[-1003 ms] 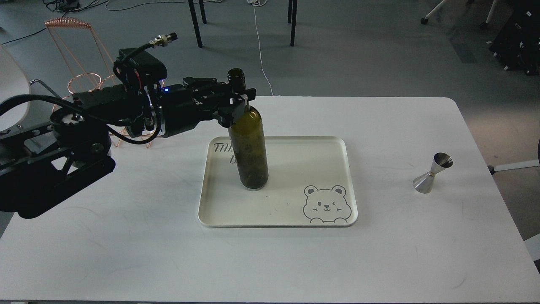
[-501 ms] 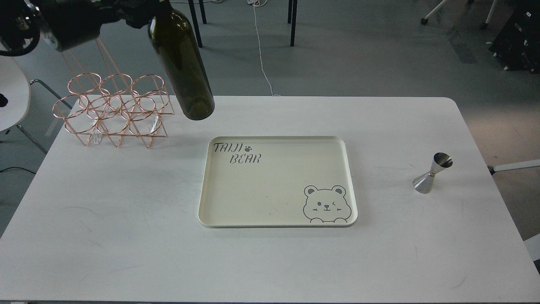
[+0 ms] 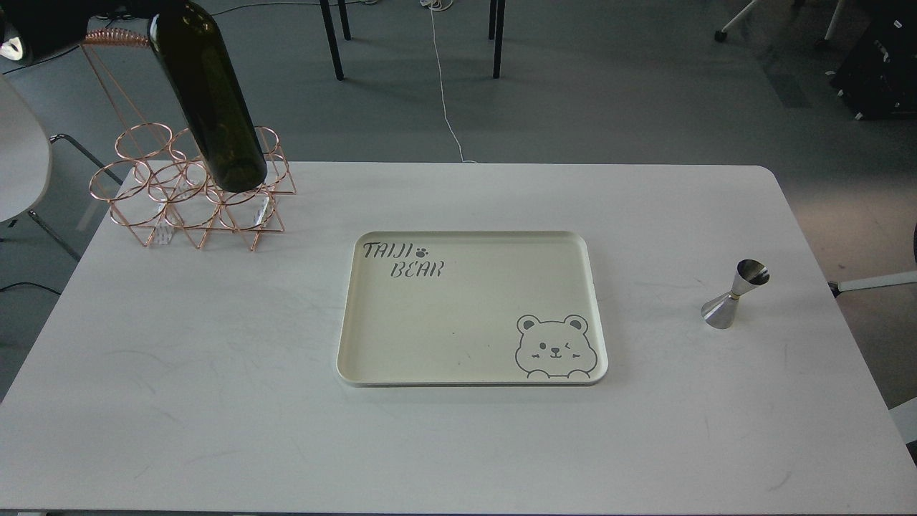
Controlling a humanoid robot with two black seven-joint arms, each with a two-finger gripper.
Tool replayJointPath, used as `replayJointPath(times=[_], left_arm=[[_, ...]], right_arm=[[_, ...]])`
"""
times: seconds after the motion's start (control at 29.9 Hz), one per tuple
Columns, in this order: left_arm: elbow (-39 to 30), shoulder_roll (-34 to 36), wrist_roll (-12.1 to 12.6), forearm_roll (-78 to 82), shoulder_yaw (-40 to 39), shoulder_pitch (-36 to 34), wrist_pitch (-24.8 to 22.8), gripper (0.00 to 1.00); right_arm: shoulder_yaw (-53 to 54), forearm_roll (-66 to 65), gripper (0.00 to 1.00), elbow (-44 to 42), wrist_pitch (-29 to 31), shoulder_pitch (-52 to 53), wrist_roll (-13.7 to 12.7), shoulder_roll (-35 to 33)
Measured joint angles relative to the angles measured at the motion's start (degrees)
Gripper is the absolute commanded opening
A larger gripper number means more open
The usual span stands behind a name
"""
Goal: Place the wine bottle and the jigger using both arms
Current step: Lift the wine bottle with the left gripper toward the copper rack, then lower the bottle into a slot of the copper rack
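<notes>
The wine bottle (image 3: 209,100), heavy slippery glass, is carried by its hidden neck; the fingers' state cannot be told.

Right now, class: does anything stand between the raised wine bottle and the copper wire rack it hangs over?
Nothing visible does. The wine bottle hangs tilted in the air, its base just above the rings of the copper wire rack at the table's far left corner. The tray and jigger lie well off to the right.
</notes>
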Motion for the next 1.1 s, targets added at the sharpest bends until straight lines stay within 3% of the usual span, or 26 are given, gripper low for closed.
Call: replayJointPath(times=[0.43, 1.1], left_arm=[[4.4, -2.3, 0.1, 0.0, 5.6, 0.2, 5.9, 0.09], [5.8, -1.8, -0.1, 0.0, 6.0, 0.2, 6.2, 0.1]], right_arm=[[-0.1, 0.0, 0.96, 0.0, 0.1, 0.0, 0.0, -0.2], [-0.2, 0.0, 0.96, 0.2, 0.1, 0.1, 0.0, -0.1]])
